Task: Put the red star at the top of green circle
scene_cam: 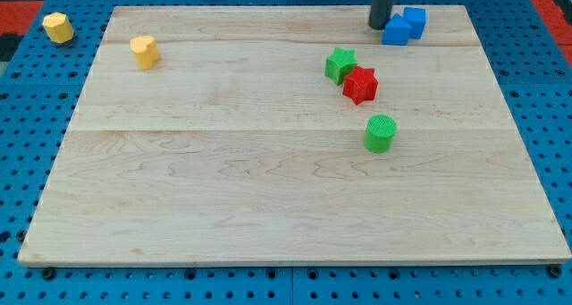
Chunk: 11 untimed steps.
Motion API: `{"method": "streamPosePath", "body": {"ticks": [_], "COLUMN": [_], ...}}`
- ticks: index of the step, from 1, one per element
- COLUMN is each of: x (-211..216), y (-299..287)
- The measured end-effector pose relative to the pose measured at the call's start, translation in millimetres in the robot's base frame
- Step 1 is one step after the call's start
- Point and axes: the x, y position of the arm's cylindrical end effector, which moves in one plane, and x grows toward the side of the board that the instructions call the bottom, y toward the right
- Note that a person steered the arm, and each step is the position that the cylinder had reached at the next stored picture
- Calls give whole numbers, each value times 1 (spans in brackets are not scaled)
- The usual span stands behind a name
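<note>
The red star (360, 85) lies on the wooden board right of centre, touching the green star (340, 63) at its upper left. The green circle (380, 133) stands a short way below the red star and slightly to its right, with a small gap between them. My tip (379, 27) is at the top of the board, right beside the blue blocks and well above the red star, touching neither star.
Two blue blocks (404, 25) sit together at the top right, next to the rod. A yellow block (144, 51) lies at the upper left of the board. Another yellow block (57, 27) lies off the board (223, 198), on the blue pegboard at the far left.
</note>
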Motion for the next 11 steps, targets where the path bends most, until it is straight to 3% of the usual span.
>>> {"method": "streamPosePath", "body": {"ticks": [3, 5, 6, 8, 11], "x": [8, 44, 83, 142, 138], "y": [-81, -38, -10, -38, -160]}}
